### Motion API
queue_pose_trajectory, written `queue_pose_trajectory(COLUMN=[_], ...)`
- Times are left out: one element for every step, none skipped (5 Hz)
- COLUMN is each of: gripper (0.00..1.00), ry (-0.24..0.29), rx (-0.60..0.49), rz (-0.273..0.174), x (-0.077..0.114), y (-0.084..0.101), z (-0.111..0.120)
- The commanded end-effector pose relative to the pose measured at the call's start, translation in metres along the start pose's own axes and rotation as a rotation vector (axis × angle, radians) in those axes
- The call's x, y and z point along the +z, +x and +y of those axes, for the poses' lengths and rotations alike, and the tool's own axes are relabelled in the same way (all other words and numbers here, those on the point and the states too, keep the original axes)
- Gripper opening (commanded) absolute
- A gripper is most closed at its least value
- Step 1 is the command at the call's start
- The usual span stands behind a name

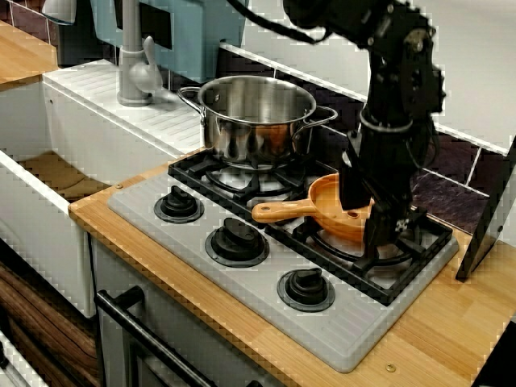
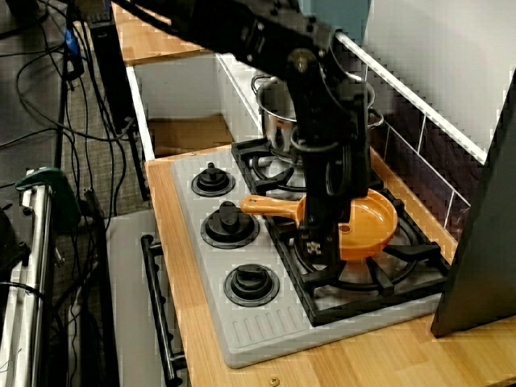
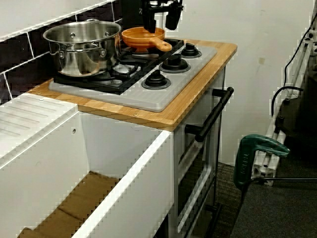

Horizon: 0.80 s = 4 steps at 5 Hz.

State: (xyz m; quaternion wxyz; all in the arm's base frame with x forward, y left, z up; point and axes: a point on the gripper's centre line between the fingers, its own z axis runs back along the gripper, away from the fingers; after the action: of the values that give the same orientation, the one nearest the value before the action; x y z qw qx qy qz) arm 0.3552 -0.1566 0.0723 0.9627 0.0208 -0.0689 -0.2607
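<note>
Orange pan (image 1: pixel 347 216) on the right burner. We judge it light, stiff and a bit slick, so grab the rim. Pincer (image 3: pixel 161 23) spread open just above it, steel pot (image 1: pixel 256 117) far-left.

- You see a wooden countertop (image 1: pixel 451 322) running along a wall of dark tiles (image 3: pixel 20 54) with pale grout
- Beside it stands a white sink unit (image 3: pixel 124 168) with a ribbed top
- A plain white wall (image 3: pixel 257 29) closes your far end
- Your floor (image 3: pixel 282 218) is dark grey carpet
</note>
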Motion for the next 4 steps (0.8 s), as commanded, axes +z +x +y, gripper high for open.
queue_pose_trajectory(gripper=[1.00,0.00,0.00,0.00], ry=[0.014,0.001,-0.004,-0.014], rx=[-0.029,-0.035,-0.030,-0.025], rz=[-0.035,-0.039,-0.044,-0.056], x=[-0.003,0.000,0.010,0.019], y=[0.013,0.013,0.014,0.015], z=[-0.003,-0.003,-0.001,0.002])
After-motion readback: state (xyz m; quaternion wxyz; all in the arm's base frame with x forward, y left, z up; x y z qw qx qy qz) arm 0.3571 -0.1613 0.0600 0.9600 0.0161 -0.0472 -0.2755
